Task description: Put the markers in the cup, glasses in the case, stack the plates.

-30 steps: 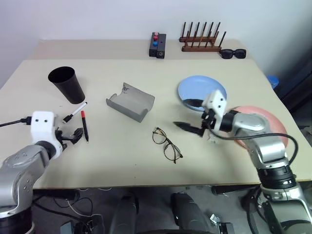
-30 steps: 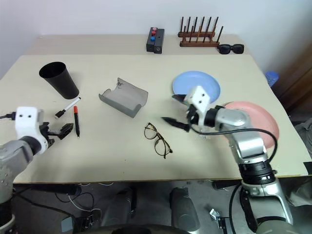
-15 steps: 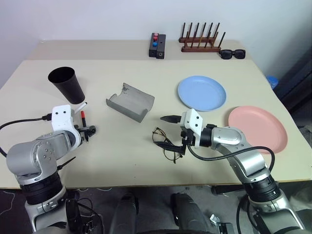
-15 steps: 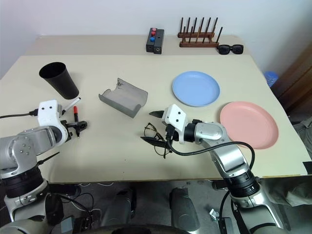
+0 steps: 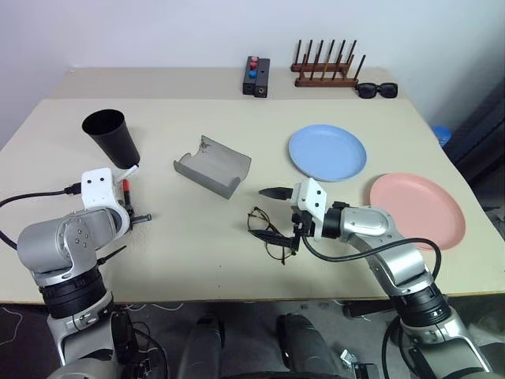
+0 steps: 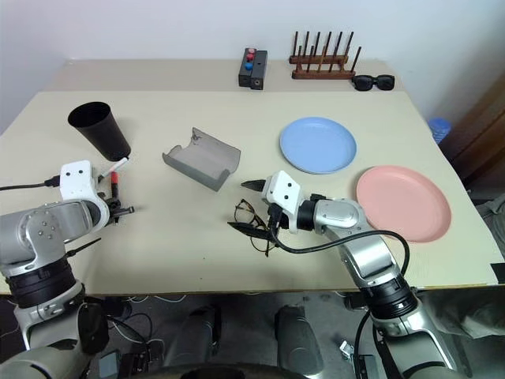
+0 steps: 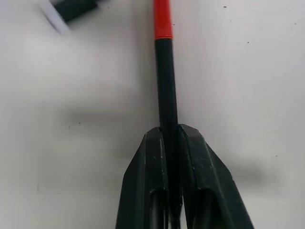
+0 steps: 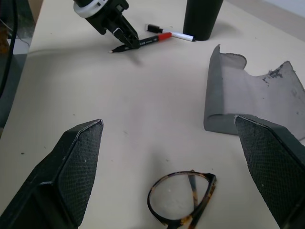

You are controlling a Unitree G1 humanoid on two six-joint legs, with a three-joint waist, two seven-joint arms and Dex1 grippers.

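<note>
My left gripper [image 7: 171,138] is clamped on the black body of the red-capped marker [image 7: 164,95], low on the table [image 5: 237,260] near its left edge. The marker's long axis runs straight on from my fingers, red cap leading, so it lies flat and points toward the cup [image 5: 112,138], which stands just beyond the cap end, toward the far left corner. I judge the coming move turns on that line: the marker must be lifted and tipped upright before it can drop over the cup's rim. The white marker [image 6: 114,166] lies beside the cup's foot, just past the cap.

My right gripper [image 5: 282,217] is spread wide above the glasses [image 5: 268,233], near the middle of the front edge. The case [image 5: 211,164] lies open just beyond, toward the table's centre. The blue plate [image 5: 327,151] and pink plate [image 5: 416,209] sit apart toward the right edge.
</note>
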